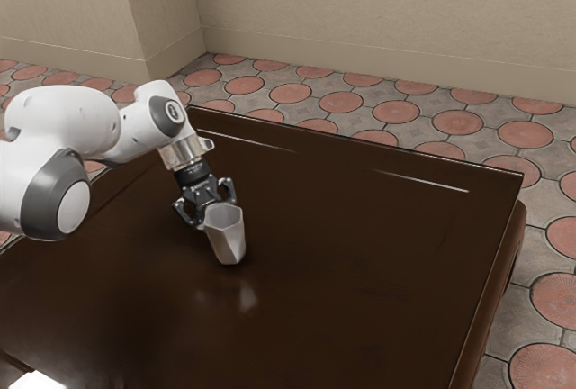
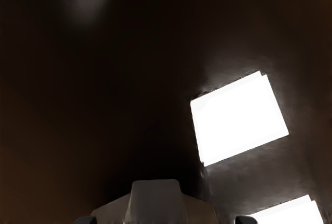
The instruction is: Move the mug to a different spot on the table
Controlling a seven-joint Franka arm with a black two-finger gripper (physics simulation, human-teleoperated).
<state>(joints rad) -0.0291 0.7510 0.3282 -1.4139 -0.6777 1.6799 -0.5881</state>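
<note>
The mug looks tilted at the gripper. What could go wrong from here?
The mug is tilted and the gripper grips it only near its rim, so it may slip or swing during the move. If released at this angle, it could tip over on the table.

Pale grey faceted mug [image 1: 229, 238], tilted, rim pinched in the claw [image 1: 209, 213], low over the dark table [image 1: 378, 254]

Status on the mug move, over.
Black two-finger gripper shut on grey faceted mug at its rim. Mug tilted, base at the dark glossy wooden table; lifted or touching, cannot tell. No obstacle seen around it.
</note>
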